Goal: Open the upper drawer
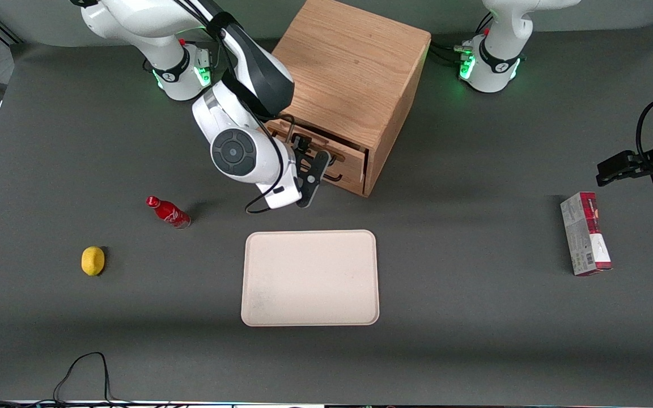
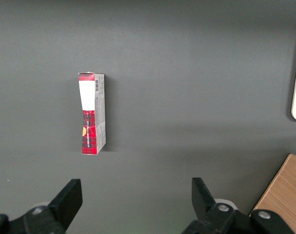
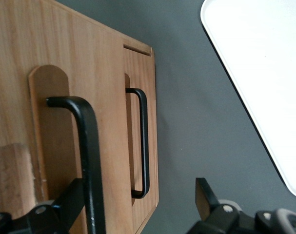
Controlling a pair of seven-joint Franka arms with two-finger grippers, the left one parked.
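Note:
The light oak cabinet (image 1: 355, 68) stands at the back of the table. Its upper drawer (image 1: 352, 157) (image 3: 89, 63) sticks out slightly past the bottom drawer (image 3: 150, 97). My gripper (image 1: 312, 170) (image 3: 138, 195) hangs right in front of the drawer faces, open. The upper drawer's black wire handle (image 3: 87, 146) runs between the fingers, close against one finger (image 3: 72, 200); the other finger (image 3: 205, 195) stands well clear over the table. The bottom drawer's black handle (image 3: 144, 141) also lies within the wide gap, farther down the face.
A cream tray (image 1: 309, 277) (image 3: 265, 63) lies nearer the front camera than the cabinet. A red bottle (image 1: 168, 211) and a yellow lemon (image 1: 93, 260) lie toward the working arm's end. A red and white box (image 1: 584, 232) (image 2: 91, 114) lies toward the parked arm's end.

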